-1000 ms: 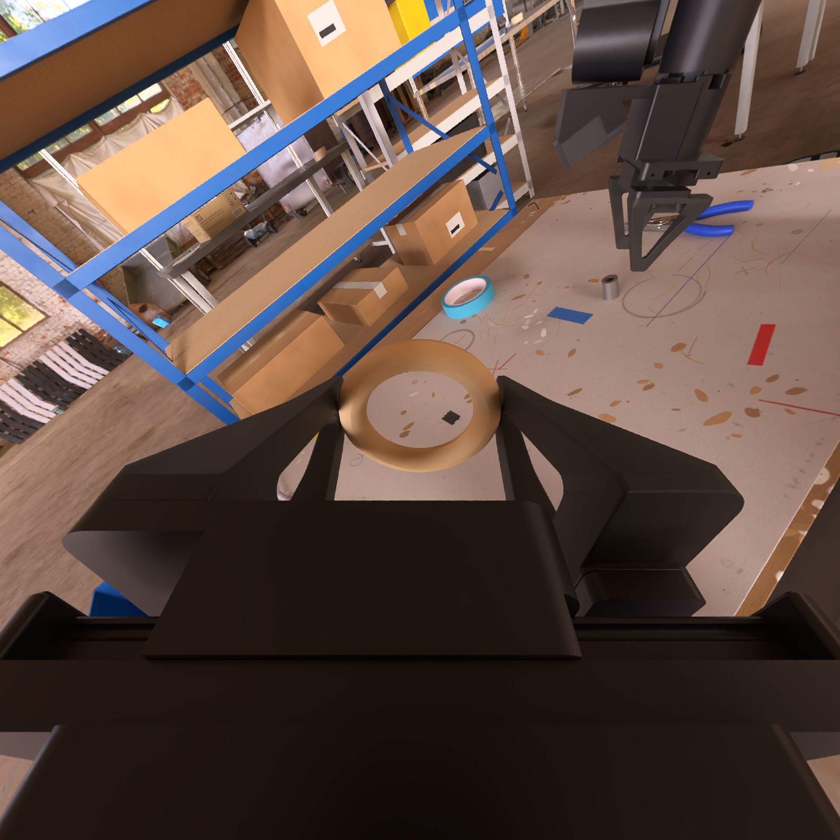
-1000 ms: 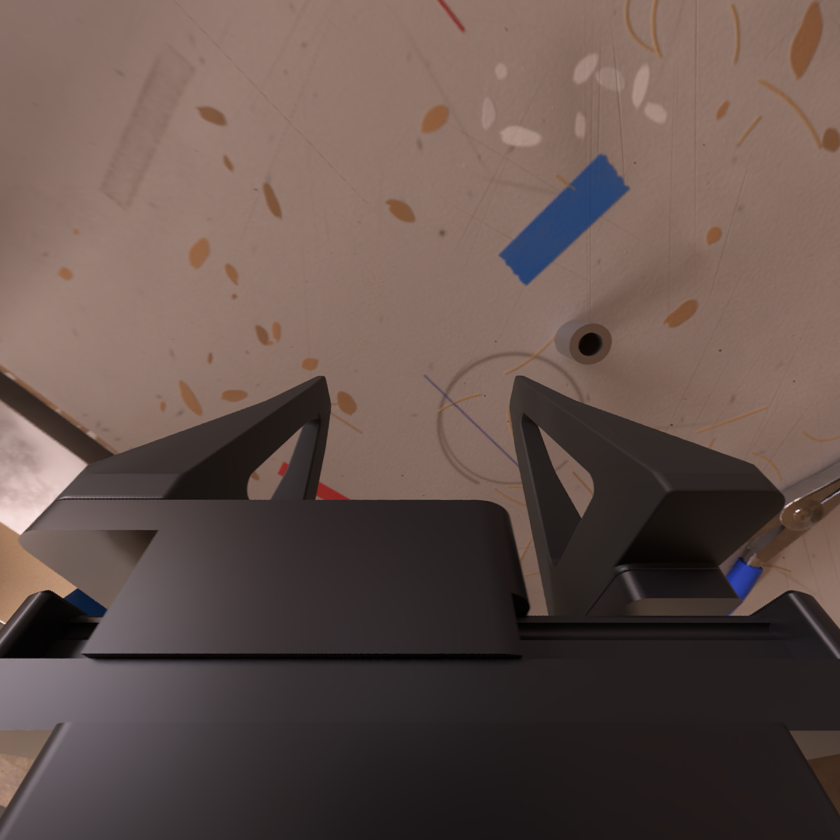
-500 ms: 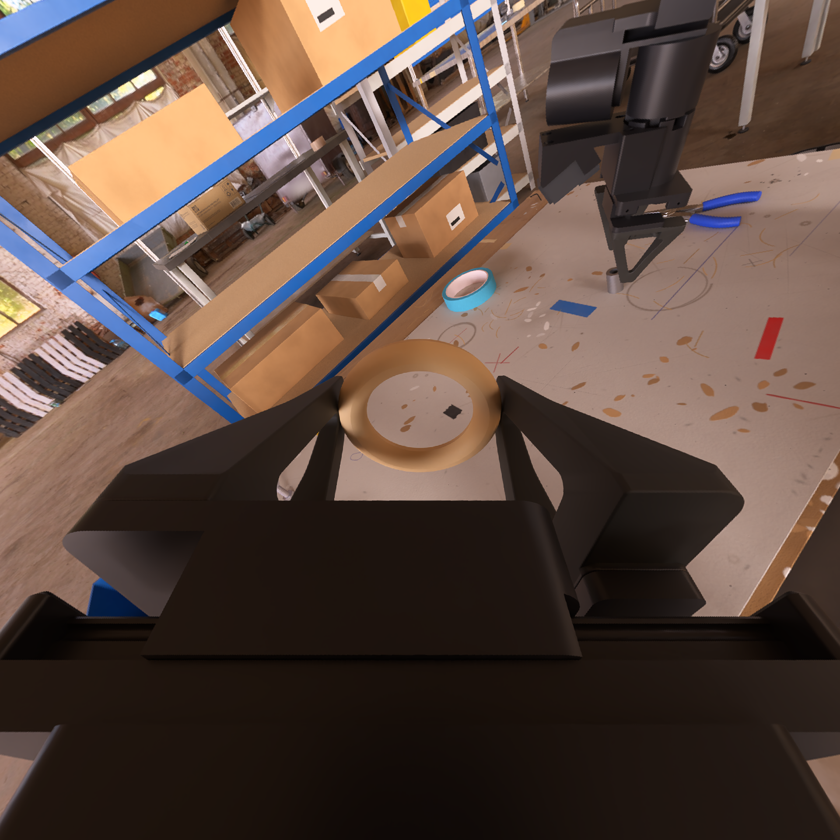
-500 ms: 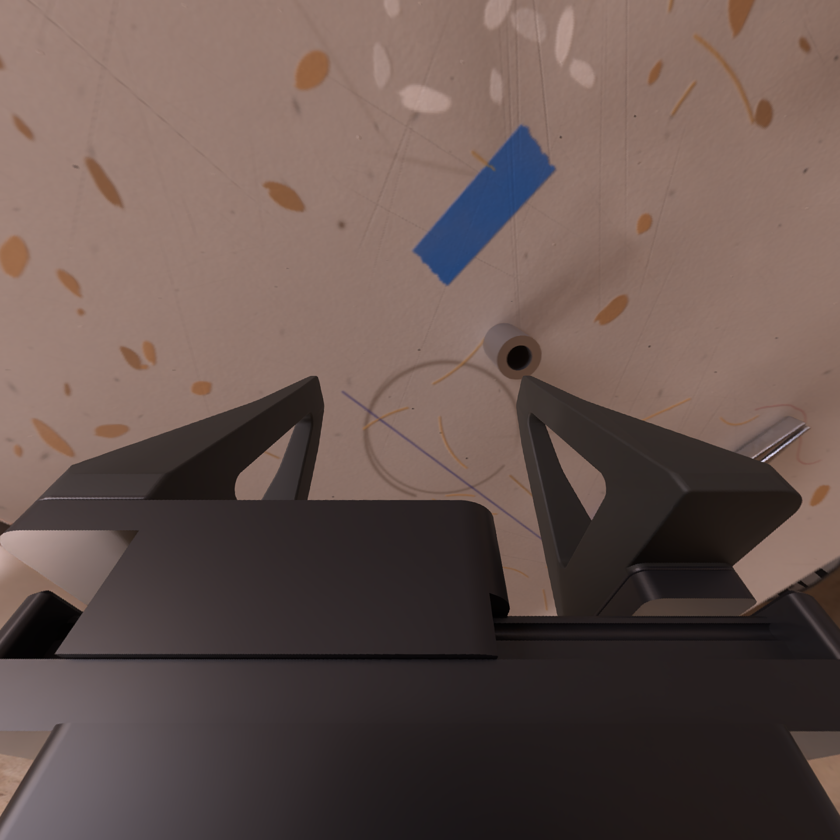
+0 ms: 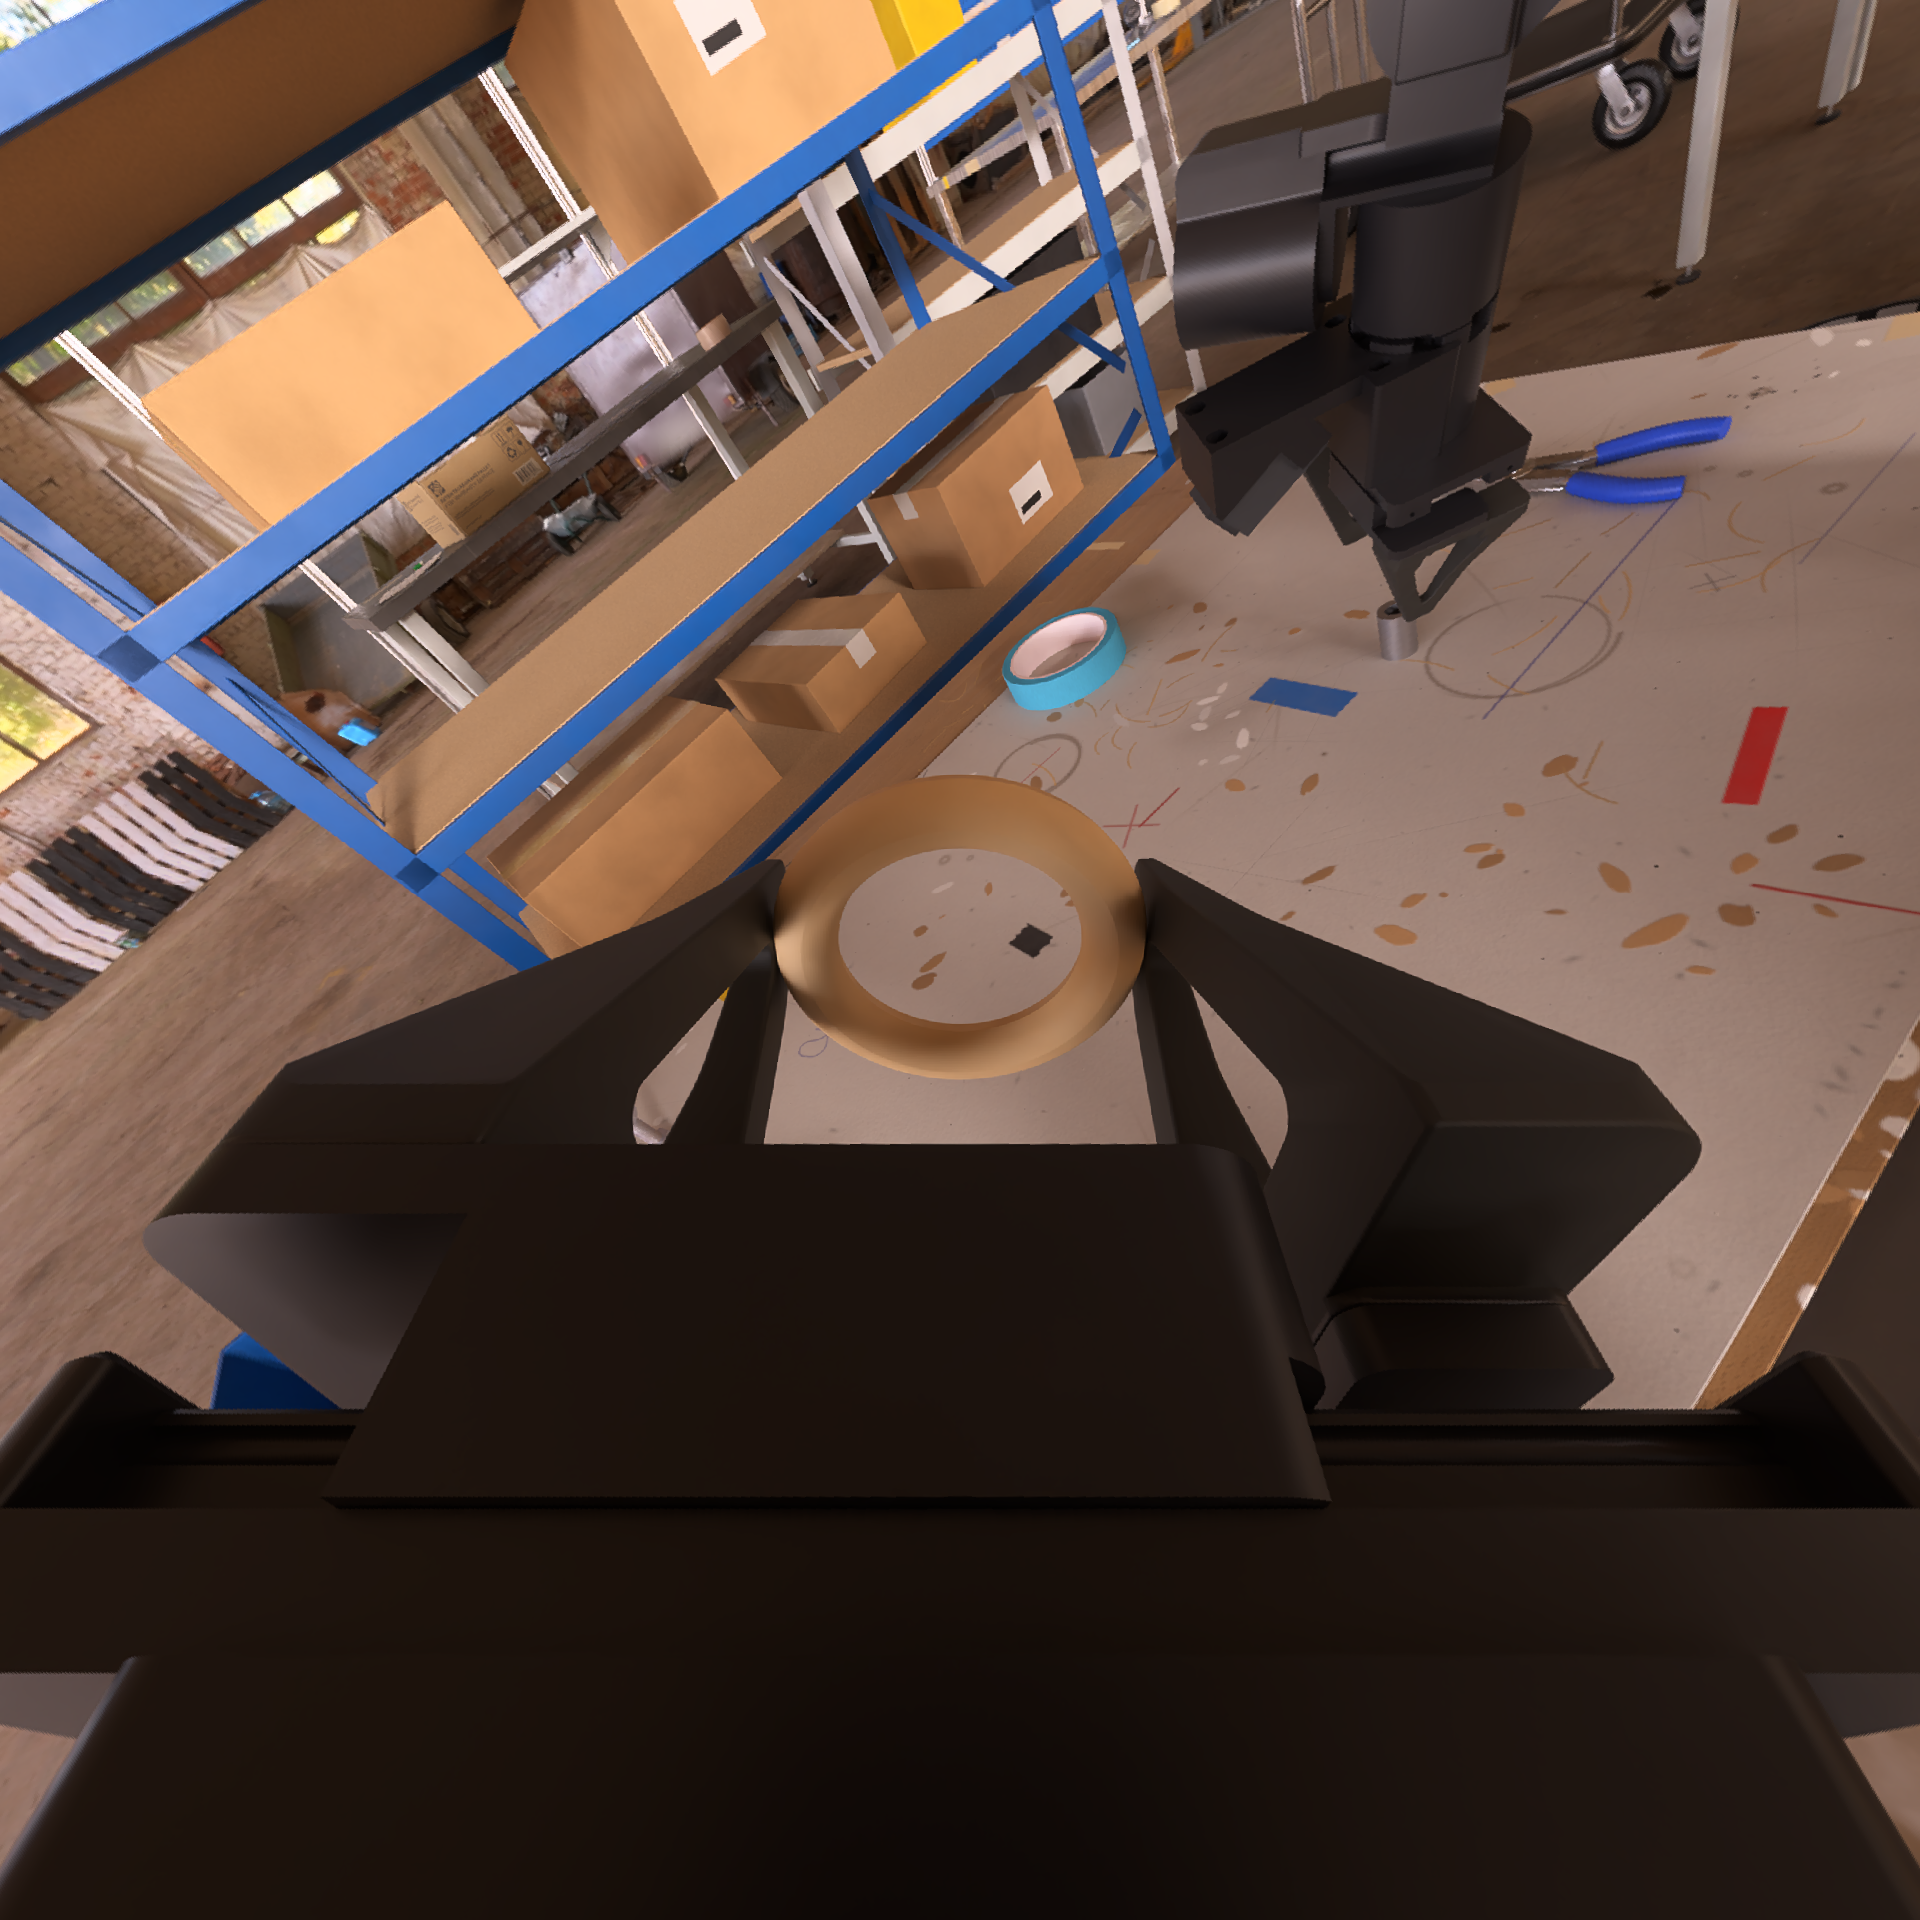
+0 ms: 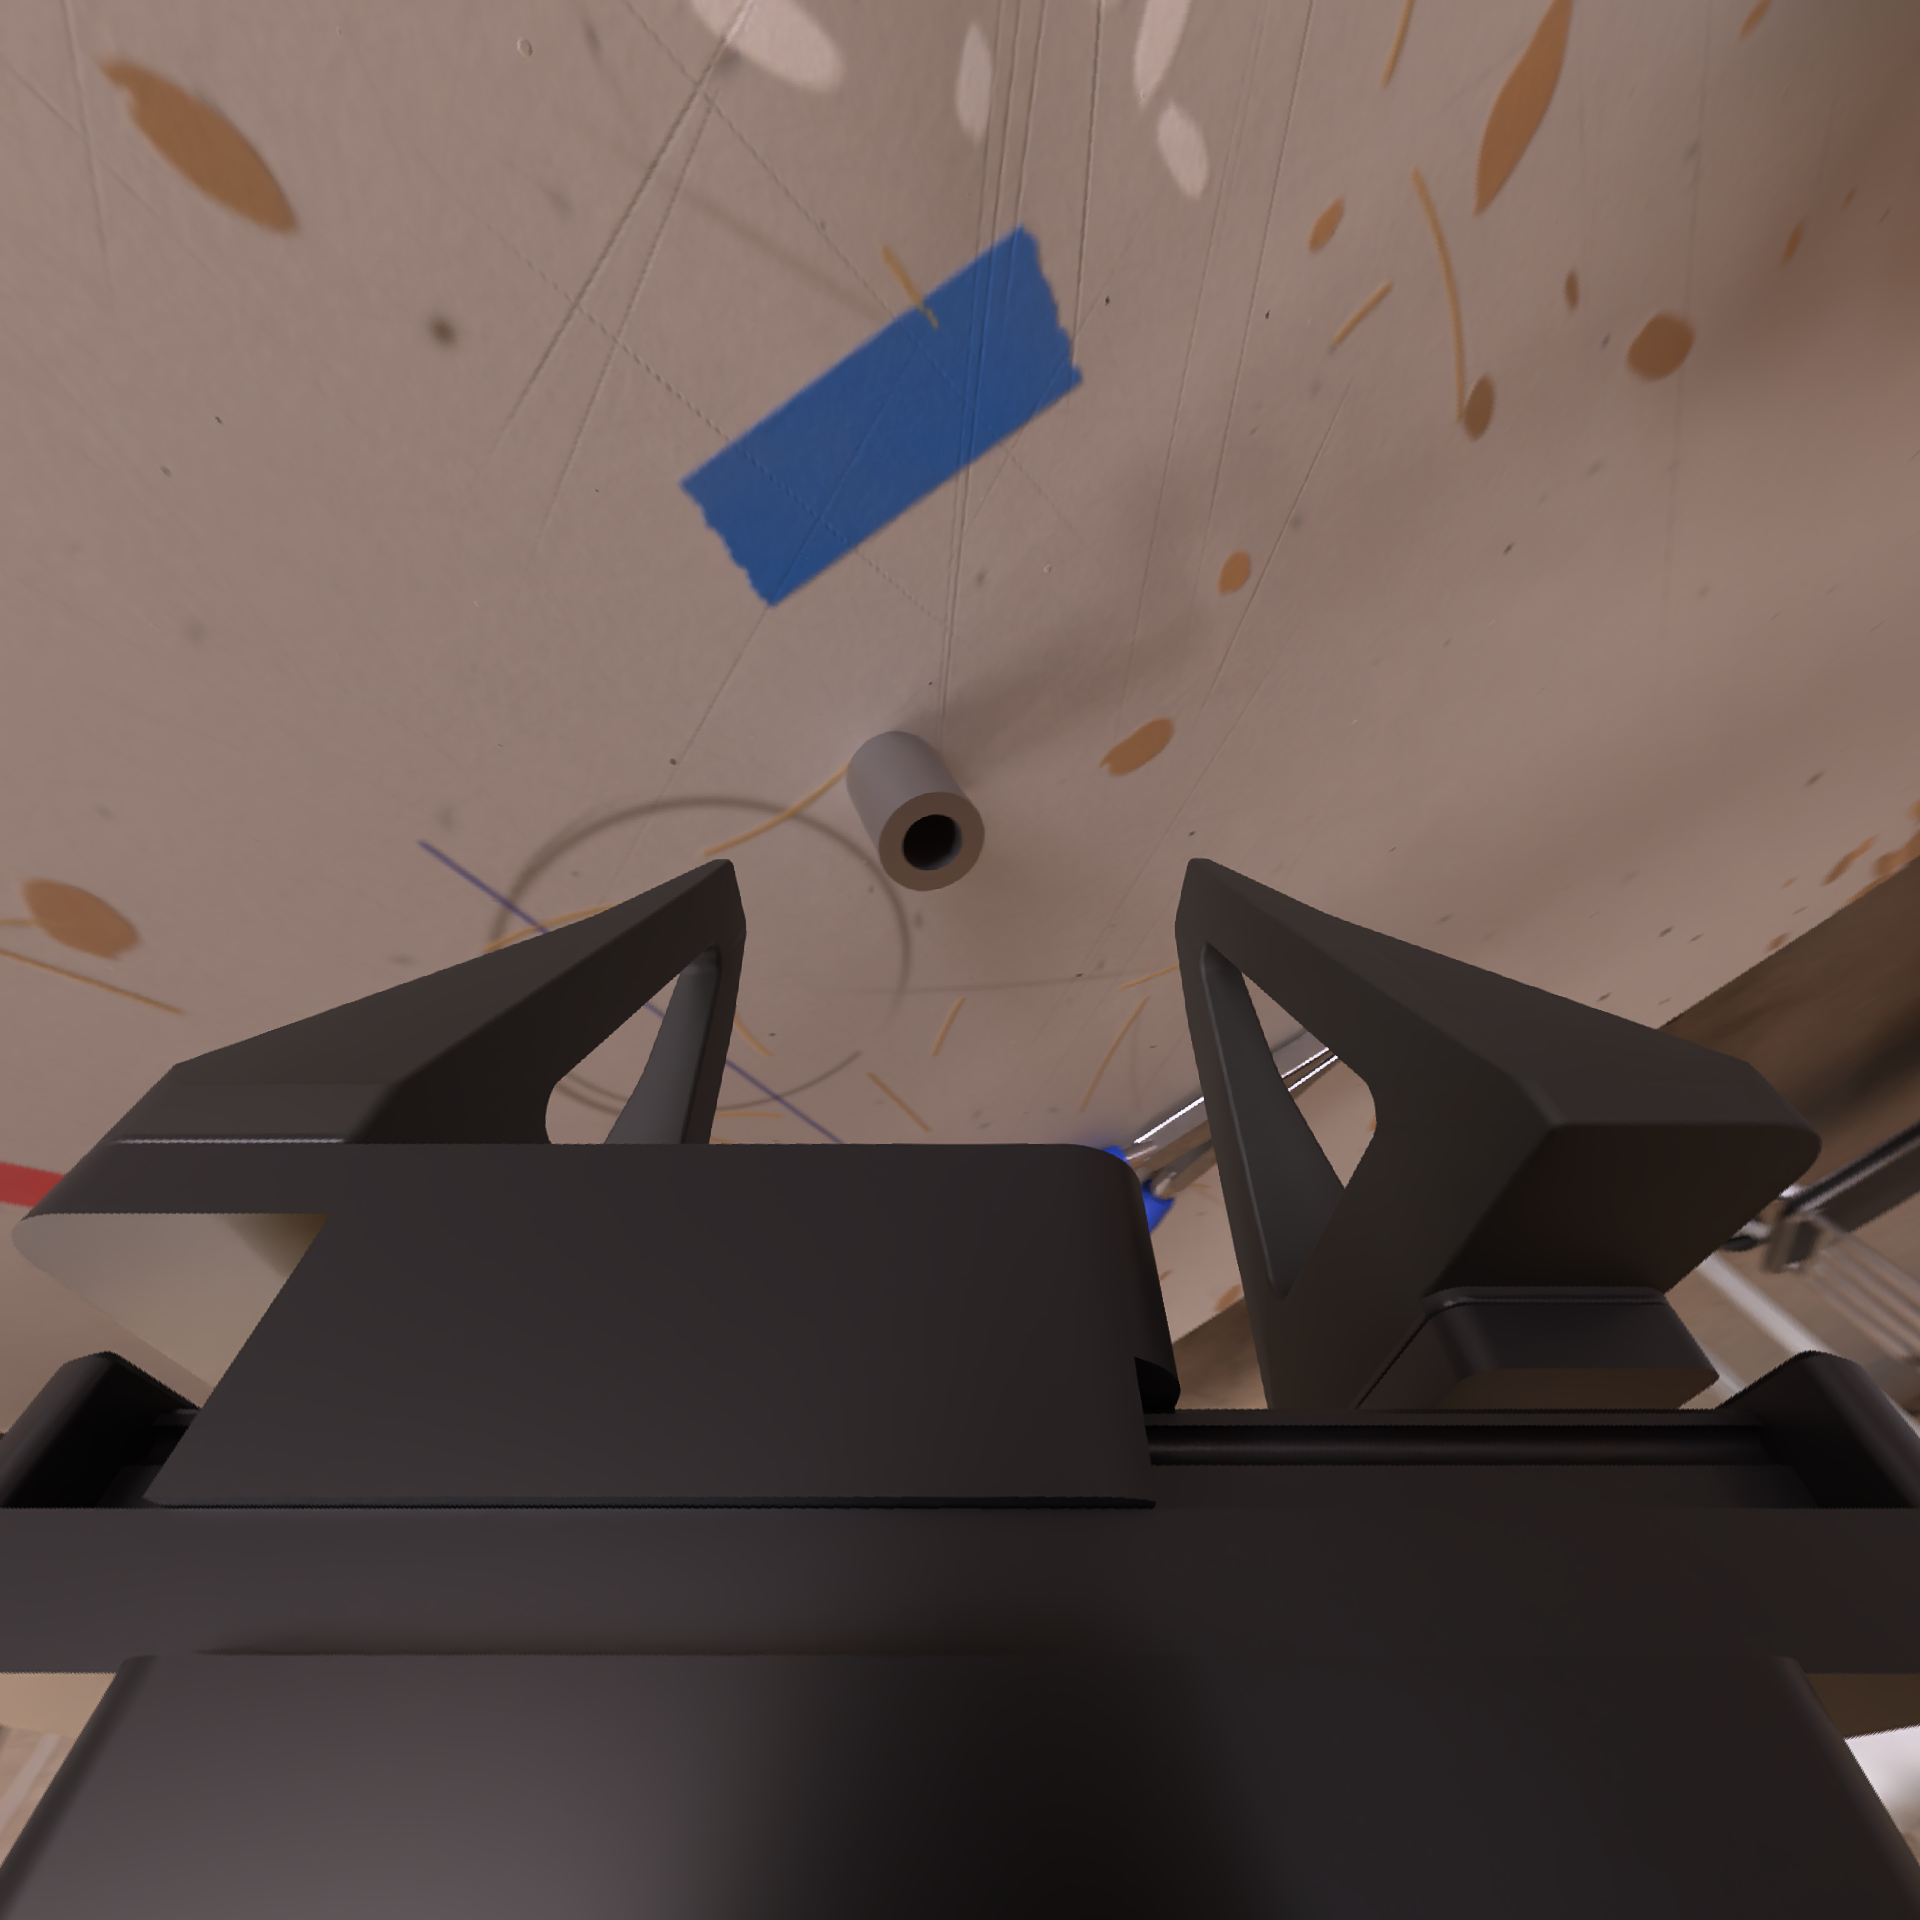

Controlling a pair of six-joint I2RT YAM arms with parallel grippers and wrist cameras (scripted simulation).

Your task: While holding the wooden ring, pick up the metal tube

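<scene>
Left gripper (image 5: 958, 902): clamped on the ring (image 5: 958, 925), one finger against each outer side, held above the table (image 5: 1455, 935).
Right gripper (image 6: 961, 904): fingers spread, nothing between them, poised just over the tube (image 6: 914, 826).
Tube: upright on the table, bore showing, beside a blue tape strip (image 6: 883, 416).
Also on the table: tape roll (image 5: 1065, 658), pliers (image 5: 1621, 468).

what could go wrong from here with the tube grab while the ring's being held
1. The metal tube stands upright, small, just ahead of the open right gripper; a finger coming down on its rim could tip it.
2. The left gripper pinches the wooden ring only at its outer edges, above the table; a jolt might drop it.
</scene>
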